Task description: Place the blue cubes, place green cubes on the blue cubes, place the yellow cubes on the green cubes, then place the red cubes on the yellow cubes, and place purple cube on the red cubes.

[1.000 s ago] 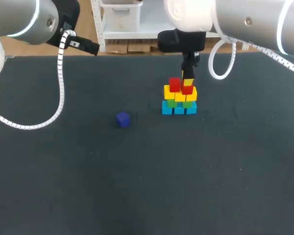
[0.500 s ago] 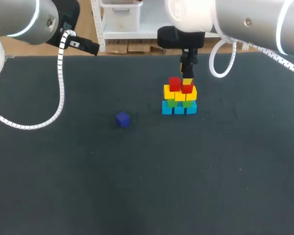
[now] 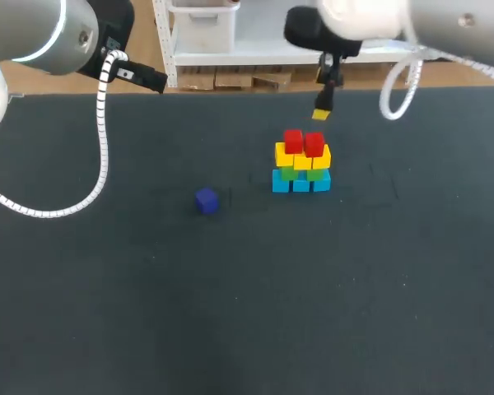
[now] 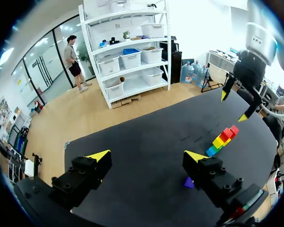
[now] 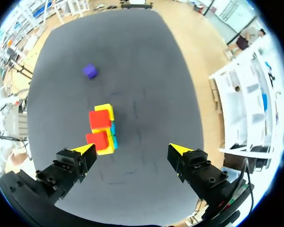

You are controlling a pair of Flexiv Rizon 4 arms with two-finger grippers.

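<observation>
Above the stack [image 3: 301, 163] the right hand [image 5: 132, 150] hovers wide open and holds nothing. Only the purple cube [image 3: 207, 200] is missing; it lies on the table [image 3: 230, 313], well apart from the stack. Grasp it squarely, then lower it gently, centred over the two red cubes [image 3: 303, 143].

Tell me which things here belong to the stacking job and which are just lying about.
Job: blue cubes, green cubes, yellow cubes, red cubes, purple cube.
Not part of it: dark table, left arm's coiled cable.
</observation>
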